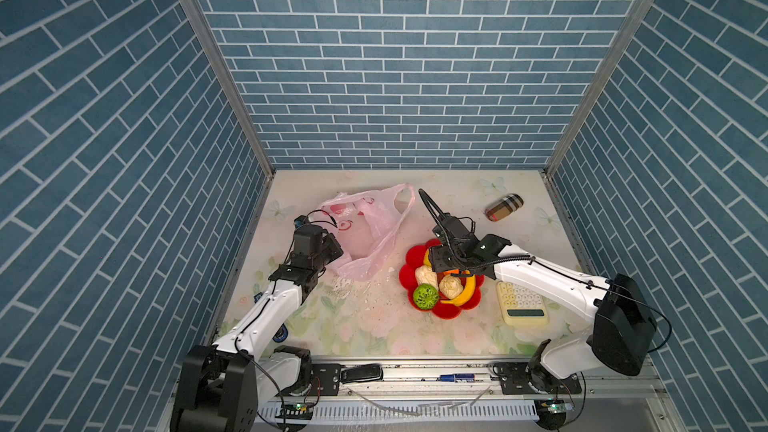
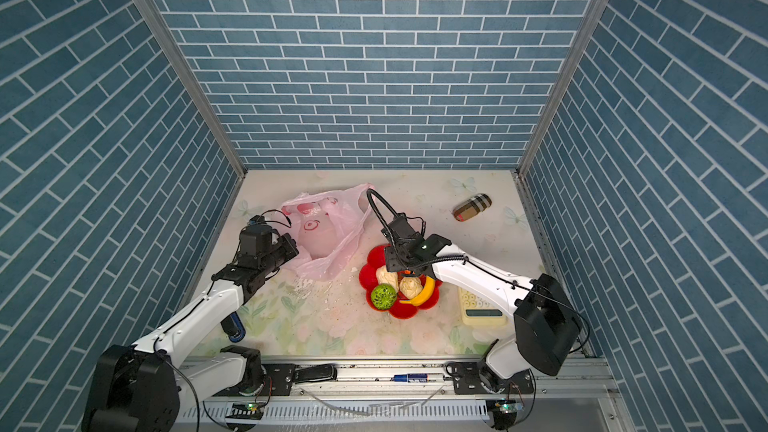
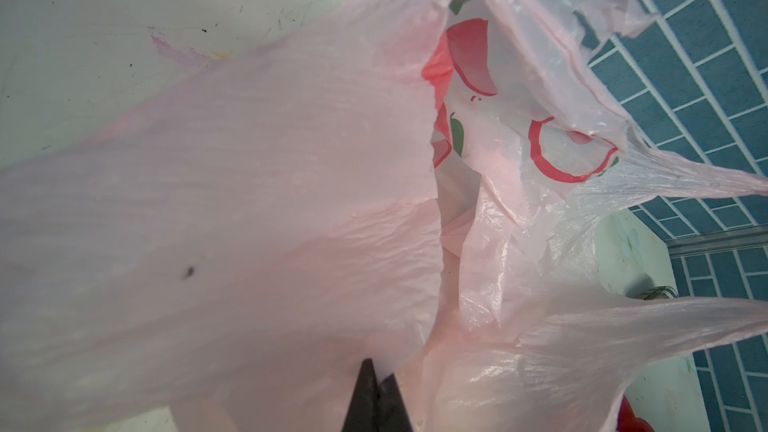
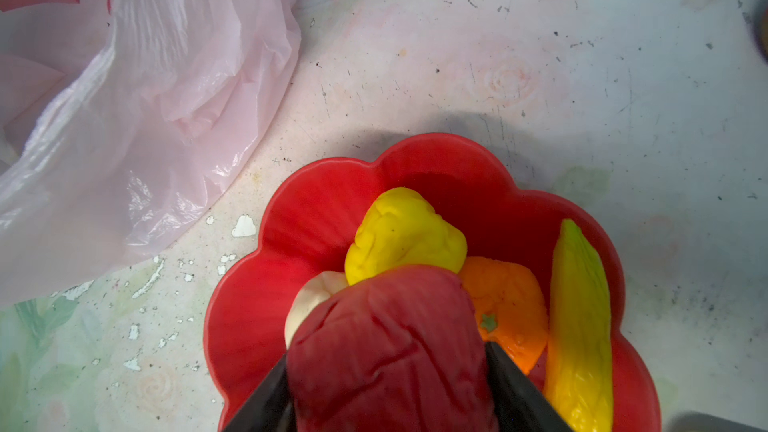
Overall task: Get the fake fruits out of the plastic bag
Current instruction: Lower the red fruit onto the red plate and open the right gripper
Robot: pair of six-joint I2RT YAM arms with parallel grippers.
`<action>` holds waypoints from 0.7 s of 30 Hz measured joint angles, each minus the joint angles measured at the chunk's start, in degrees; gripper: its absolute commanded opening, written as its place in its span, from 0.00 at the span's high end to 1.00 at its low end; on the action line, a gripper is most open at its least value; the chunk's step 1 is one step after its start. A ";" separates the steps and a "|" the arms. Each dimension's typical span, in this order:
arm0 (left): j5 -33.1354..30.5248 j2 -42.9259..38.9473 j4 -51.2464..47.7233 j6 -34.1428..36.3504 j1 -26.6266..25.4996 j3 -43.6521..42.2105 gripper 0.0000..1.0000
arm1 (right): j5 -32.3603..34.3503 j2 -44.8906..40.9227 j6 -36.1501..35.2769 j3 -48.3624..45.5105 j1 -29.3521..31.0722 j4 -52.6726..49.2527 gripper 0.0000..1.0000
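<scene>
Fingers of the left gripper (image 3: 378, 380) were pressed fully together on a fold of the thin, translucent pale-pink plastic bag (image 3: 249, 201) with red printed marks. The crinkly film spread away in front of the fingertips, and the open mouth of the bag was ahead of them. Whether anything lay inside could not be told.

The right gripper (image 4: 386, 371) was clamped on a wrinkled dark-red toy fruit (image 4: 386, 317), with one black finger on each side of it. It hung over the red flower-shaped plastic dish (image 4: 291, 222). Just ahead of the held fruit lay a yellow lump (image 4: 405, 234). Beside the lump were a cream fruit (image 4: 316, 297) on one side and an orange toy fruit (image 4: 507, 305) with a green star on the other. Past the orange one, a yellow banana (image 4: 579, 326) lay along the dish wall. Whether the held fruit touched those under it could not be told.

In both top views a second cream fruit (image 1: 451, 286) and a bumpy green ball (image 1: 425, 296) sat in the dish just beside this gripper, on the side toward the robot's base. The bag was near the dish but apart from it. A cream calculator (image 1: 523, 305) lay under the right arm behind the gripper, and a checked case (image 1: 503, 206) lay well beyond it.
</scene>
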 measured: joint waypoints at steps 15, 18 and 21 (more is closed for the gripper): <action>0.63 0.13 0.37 0.00 0.00 0.00 0.97 | 0.35 -0.37 1.05 -3.32 -1.42 0.59 0.57; 0.63 0.13 0.37 0.00 0.00 0.00 0.97 | 0.35 -0.35 1.07 -3.61 -1.51 1.11 0.53; 0.66 0.13 0.37 -0.02 0.00 0.00 0.97 | 0.35 -0.35 1.09 -3.93 -1.53 1.70 0.49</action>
